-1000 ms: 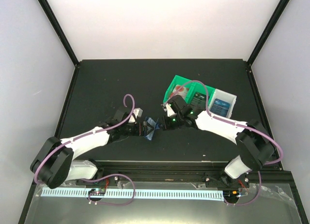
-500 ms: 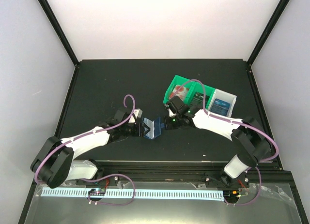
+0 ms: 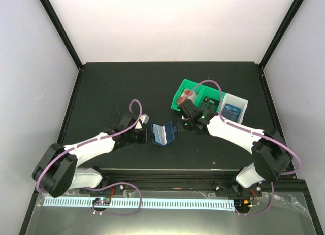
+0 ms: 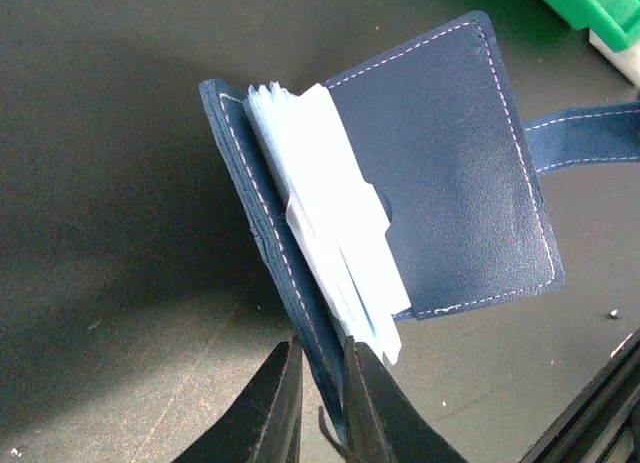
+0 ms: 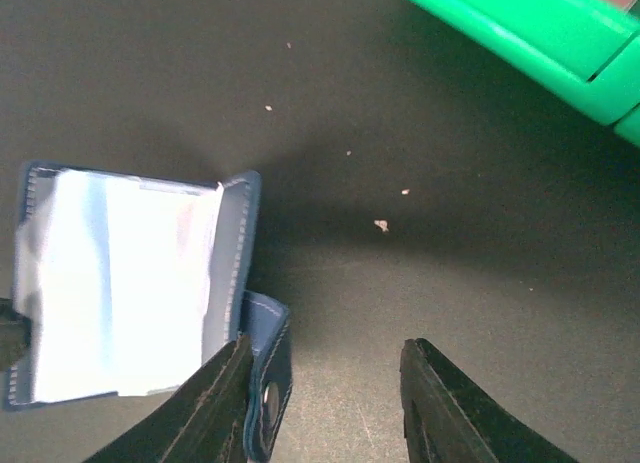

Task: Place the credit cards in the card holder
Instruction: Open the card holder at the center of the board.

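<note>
- Pinching the near edge of one cover of the card holder (image 4: 440,173), left gripper (image 4: 320,348) is clamping it, fingers (image 4: 270,413) nearly meeting.
- Card holder is held open above the black table (image 3: 111,93), light blue inner pockets (image 4: 330,213) fanning up between its covers, snap tab (image 4: 585,138) sticking out from its far cover.
- Right gripper (image 5: 328,348) is hovering just right of the card holder, jaws standing apart and gripping nothing, with the snap tab lying beside one finger.
- Green bin (image 3: 182,88) and white bin (image 3: 246,107) are sitting side by side beyond and right of the card holder; a blue credit card (image 3: 232,111) is lying in the white bin.
</note>
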Robot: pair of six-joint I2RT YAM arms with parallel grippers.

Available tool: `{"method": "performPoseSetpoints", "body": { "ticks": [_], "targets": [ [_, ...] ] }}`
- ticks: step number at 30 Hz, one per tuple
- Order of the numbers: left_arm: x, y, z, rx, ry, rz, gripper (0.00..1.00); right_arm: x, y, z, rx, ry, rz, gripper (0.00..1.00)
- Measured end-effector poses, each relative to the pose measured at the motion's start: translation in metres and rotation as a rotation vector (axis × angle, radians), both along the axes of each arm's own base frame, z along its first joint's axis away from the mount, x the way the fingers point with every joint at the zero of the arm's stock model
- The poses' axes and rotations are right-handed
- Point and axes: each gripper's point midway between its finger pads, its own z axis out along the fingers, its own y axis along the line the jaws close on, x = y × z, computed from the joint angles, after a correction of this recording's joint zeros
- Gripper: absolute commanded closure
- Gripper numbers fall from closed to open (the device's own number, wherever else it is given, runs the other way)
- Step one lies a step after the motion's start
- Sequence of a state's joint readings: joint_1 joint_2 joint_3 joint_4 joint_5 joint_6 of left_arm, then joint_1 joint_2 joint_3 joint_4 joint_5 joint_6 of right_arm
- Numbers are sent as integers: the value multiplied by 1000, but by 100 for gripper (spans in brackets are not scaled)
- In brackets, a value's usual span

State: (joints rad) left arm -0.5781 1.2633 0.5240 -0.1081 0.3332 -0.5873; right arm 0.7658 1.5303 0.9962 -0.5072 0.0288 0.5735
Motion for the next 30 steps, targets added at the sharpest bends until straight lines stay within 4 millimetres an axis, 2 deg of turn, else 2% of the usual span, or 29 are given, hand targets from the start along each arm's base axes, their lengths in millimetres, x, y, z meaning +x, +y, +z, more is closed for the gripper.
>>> {"method": "performPoseSetpoints", "body": {
  "ticks": [3, 8, 15, 18, 22, 30],
  "targets": [
    [1, 0, 1, -1, -2, -1, 98, 1, 0, 15, 24, -34, -2, 55],
    [3, -2, 6, -5, -11, -3, 99, -2, 10, 39, 90, -74, 43, 49],
    [4, -3, 6, -3, -6, -5, 98, -11, 36, 51, 160, -75, 137, 53],
    [4, -3, 6, -4, -5, -5, 98, -15, 50, 44, 165, -52, 178, 55],
    [4, -3, 6, -4, -4, -6, 98, -21, 67, 20, 140, 9, 223, 55],
    [3, -4, 6, -10, 2, -7, 99, -27, 83, -24, 79, 105, 266, 55]
  ]
}}
